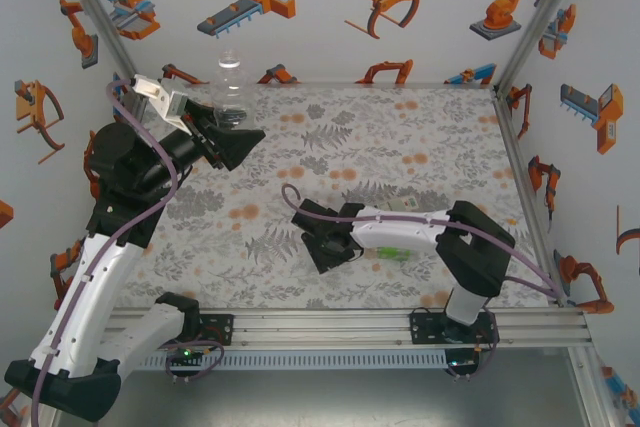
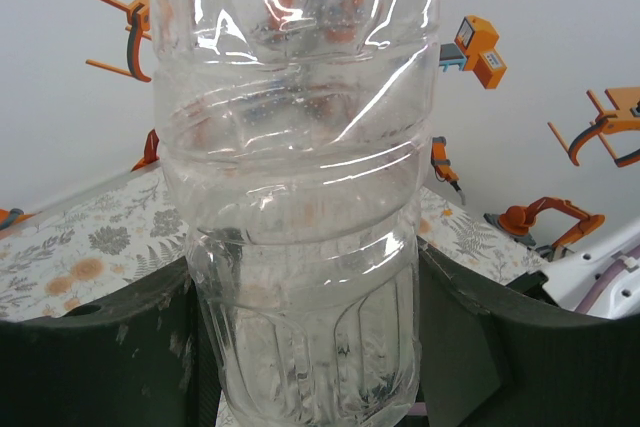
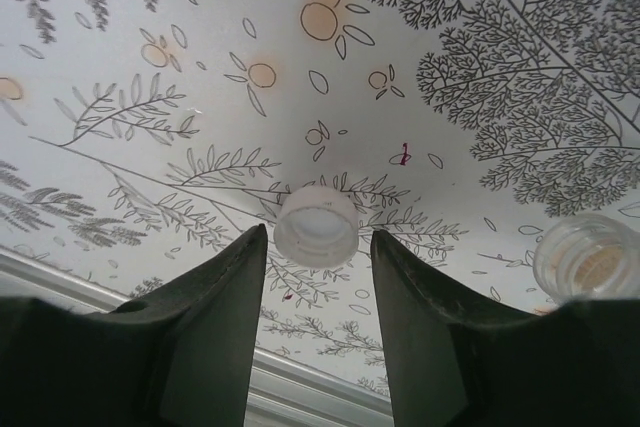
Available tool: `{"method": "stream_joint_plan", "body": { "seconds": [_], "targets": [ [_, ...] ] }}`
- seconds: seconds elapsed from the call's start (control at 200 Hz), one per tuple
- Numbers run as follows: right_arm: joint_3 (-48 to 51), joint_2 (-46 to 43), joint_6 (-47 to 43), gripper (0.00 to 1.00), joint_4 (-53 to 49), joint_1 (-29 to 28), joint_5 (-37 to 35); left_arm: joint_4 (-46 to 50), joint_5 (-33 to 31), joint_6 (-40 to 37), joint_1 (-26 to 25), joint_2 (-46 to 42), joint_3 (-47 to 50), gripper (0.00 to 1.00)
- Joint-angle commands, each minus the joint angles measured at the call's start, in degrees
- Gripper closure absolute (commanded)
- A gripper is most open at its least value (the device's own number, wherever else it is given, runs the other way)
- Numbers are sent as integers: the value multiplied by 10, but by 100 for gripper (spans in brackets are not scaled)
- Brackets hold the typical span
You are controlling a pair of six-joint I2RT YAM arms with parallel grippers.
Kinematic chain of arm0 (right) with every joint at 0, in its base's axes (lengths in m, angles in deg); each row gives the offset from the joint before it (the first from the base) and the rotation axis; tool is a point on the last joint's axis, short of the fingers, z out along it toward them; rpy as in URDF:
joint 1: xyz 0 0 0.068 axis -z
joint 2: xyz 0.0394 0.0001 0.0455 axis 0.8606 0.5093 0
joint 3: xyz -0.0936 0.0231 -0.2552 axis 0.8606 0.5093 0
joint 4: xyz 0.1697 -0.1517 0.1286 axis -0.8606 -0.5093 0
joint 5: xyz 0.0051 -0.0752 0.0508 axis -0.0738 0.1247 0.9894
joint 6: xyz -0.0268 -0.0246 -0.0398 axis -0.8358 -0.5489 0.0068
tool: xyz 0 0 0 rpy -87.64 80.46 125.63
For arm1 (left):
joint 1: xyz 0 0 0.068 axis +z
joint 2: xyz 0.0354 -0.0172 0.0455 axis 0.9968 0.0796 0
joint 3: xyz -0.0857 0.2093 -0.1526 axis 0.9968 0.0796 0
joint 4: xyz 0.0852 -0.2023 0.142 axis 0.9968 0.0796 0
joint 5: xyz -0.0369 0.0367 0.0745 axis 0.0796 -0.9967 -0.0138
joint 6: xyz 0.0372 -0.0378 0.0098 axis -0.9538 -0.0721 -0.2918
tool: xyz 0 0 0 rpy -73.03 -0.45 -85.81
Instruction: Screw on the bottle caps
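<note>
The left hand (image 2: pixel 310 347) is clamped on a clear bottle (image 2: pixel 300 177), raised at the back left of the bench (image 1: pixel 430 147). The right hand (image 3: pixel 318 237) hangs low with its fingers apart, a white cap (image 3: pixel 316 227) lying on the bench between them, not yet gripped. The risks — the fingers may close off-centre and flick the cap away, or pinch it tilted so it cross-threads; the thin bottle could also buckle or twist in its grip

Glossy clear plastic bottle (image 2: pixel 300 197), matt white cap (image 3: pixel 316 226)
</note>
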State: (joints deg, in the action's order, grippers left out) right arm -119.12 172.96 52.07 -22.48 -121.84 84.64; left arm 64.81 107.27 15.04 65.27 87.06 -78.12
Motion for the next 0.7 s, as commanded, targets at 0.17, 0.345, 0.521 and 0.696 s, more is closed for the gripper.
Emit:
{"method": "stream_joint_plan", "body": {
  "seconds": [0.17, 0.345, 0.521, 0.696],
  "targets": [
    [12, -48, -11, 55, 24, -3, 6, -28, 0, 11, 2, -1, -4, 100],
    [-2, -18, -13, 56, 12, -4, 12, -25, 0, 11, 2, -4, -3, 100],
    [-1, -14, -12, 54, 10, -3, 8, -23, -2, 9, 2, -4, -3, 100],
    [-1, -9, -11, 54, 10, -3, 8, -29, -2, 12, 2, -3, -2, 100]
  ]
}}
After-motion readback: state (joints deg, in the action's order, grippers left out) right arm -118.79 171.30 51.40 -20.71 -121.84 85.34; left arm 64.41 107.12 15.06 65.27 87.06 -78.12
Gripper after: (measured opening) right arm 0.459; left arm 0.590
